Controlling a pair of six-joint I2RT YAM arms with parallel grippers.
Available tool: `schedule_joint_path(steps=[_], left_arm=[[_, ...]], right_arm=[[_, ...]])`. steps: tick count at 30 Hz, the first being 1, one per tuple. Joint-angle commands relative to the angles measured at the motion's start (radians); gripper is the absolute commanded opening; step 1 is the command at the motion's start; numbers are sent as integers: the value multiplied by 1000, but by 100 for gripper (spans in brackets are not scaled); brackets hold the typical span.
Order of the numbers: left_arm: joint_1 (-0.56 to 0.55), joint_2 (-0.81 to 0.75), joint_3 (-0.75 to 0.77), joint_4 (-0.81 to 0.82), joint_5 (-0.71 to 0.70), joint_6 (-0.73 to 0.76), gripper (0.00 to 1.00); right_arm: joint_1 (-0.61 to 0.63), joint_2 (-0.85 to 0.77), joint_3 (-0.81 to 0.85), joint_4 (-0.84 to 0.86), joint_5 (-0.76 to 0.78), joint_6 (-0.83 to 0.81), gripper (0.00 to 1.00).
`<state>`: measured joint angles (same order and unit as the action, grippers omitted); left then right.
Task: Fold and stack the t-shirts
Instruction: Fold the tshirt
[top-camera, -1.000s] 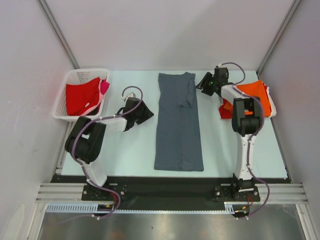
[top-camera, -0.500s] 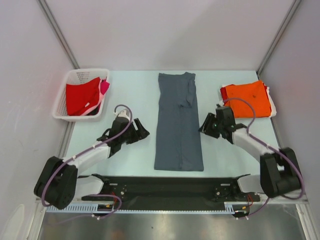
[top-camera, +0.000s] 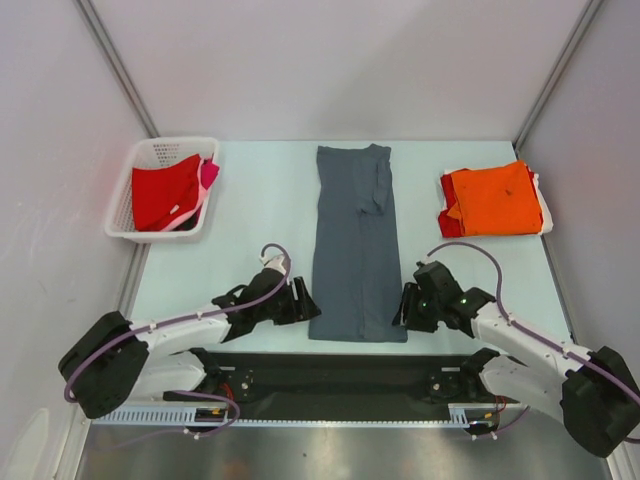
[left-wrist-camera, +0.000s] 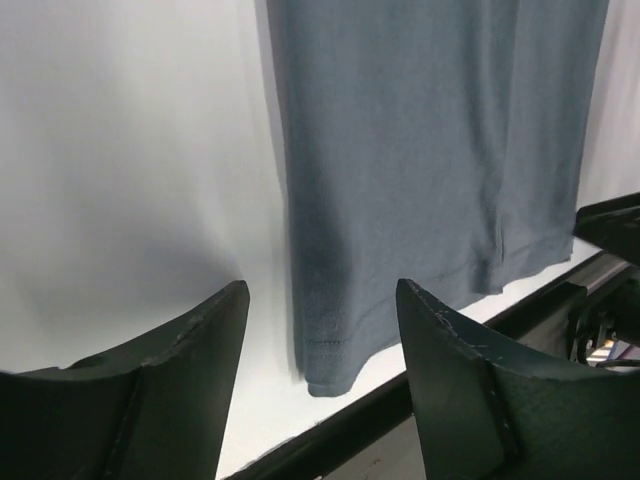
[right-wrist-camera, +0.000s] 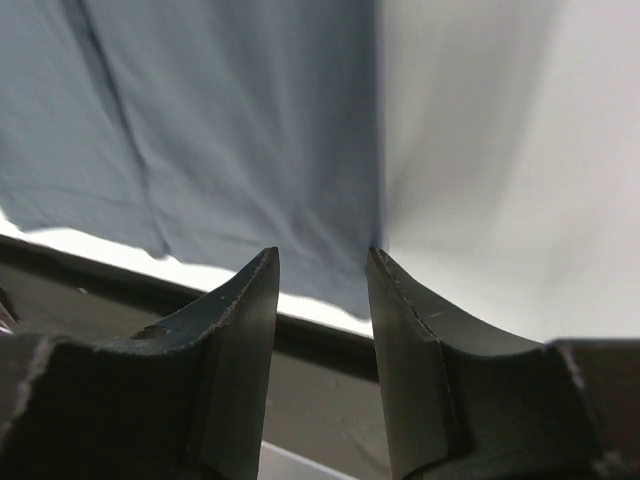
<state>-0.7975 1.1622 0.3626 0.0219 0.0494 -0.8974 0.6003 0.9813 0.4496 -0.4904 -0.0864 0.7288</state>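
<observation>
Left end effector (left-wrist-camera: 322, 292) parted, empty | right end effector (right-wrist-camera: 321, 256) parted, empty | slate-grey t-shirt (top-camera: 357, 250): soft, flat long strip

A robotics lab test cell. Plain white walls (top-camera: 330, 60) enclose a pale table (top-camera: 260, 190), with aluminium struts (top-camera: 118, 70) at eleven and one o'clock.

Bright even light; soft shadows; wrist-view grey t-shirt (right-wrist-camera: 200, 120) blurred, perhaps motion.

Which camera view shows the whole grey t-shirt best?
The top external view. There the grey t-shirt shows at full length, a long folded strip lying flat on the table. The left wrist view shows only its near end, and the right wrist view only most of that end.
</observation>
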Motion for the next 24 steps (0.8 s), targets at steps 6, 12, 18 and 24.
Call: schedule_joint_path(steps=[6, 12, 18, 24], left_arm=[[-69, 2, -85, -27, 3, -87, 59], [-98, -7, -97, -27, 6, -115, 54], [-120, 23, -119, 10, 13, -135, 44], [-150, 48, -145, 39, 6, -161, 28]], right_arm=[[107, -50, -20, -120, 80, 129, 43], [110, -63, -12, -142, 117, 133, 42], [108, -72, 6, -154, 151, 107, 44], [104, -24, -22, -73, 99, 100, 43]])
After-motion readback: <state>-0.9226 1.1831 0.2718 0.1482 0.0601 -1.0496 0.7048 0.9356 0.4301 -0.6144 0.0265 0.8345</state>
